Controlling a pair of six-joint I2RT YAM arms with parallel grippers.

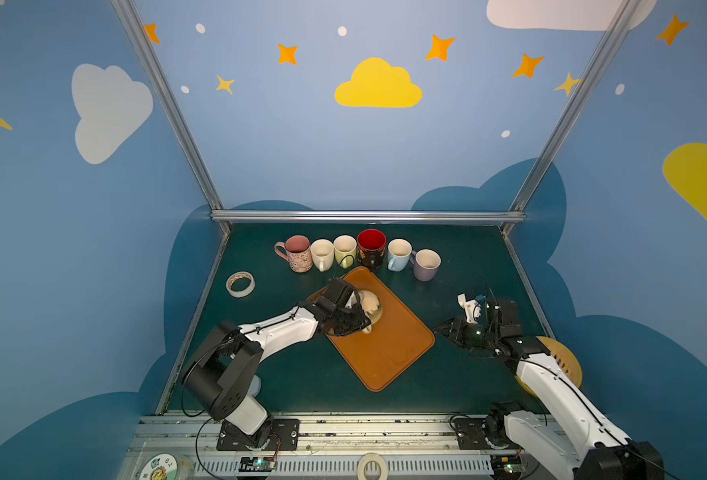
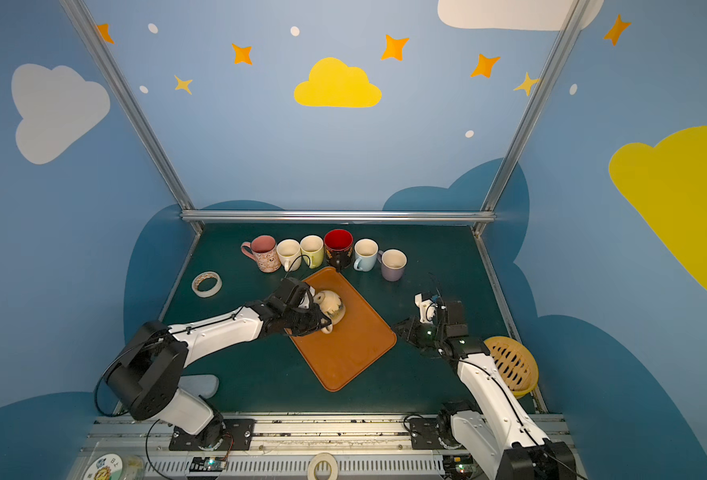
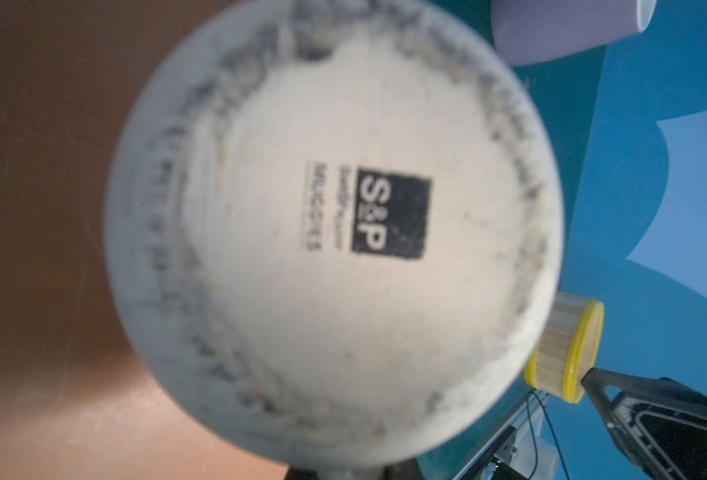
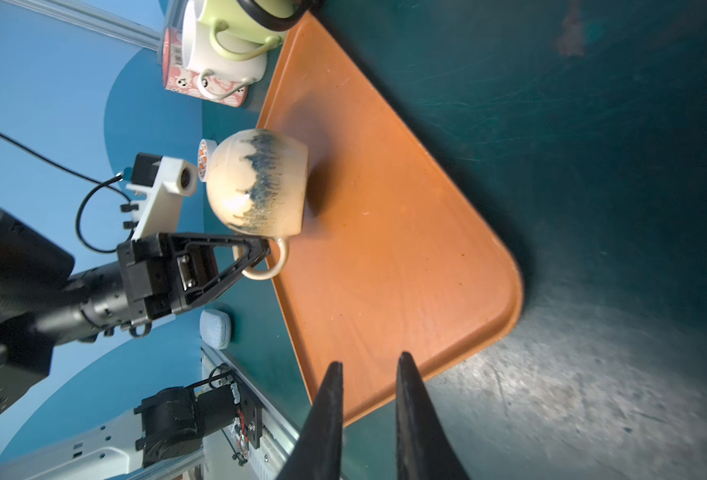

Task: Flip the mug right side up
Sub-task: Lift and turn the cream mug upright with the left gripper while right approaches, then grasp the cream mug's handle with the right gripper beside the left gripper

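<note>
**Mug and claws.** The mug (image 4: 256, 178), cream with a ragged blue glaze band, is sitting mouth-down over the orange tray (image 1: 389, 353). It is lying close to the tray's left edge, toward the tray's far corner. Its stamped underside is filling the left wrist view. You cannot tell whether the rim is touching the tray or hanging just off it.

Your left claw (image 4: 258, 249) is clenching the mug's handle (image 4: 279, 259), with one black finger lying across the loop in the right wrist view.

Your right claw (image 4: 368, 370) is hanging over the worktop (image 1: 302, 374) just beside the tray's right corner. Its two tapered fingers are standing narrowly parted and are grasping nothing.

Six upright mugs (image 1: 371, 247) are standing in a row along the worktop's far edge, just beyond the tray. A tape roll (image 1: 240, 284) is lying near the worktop's left edge.
</note>
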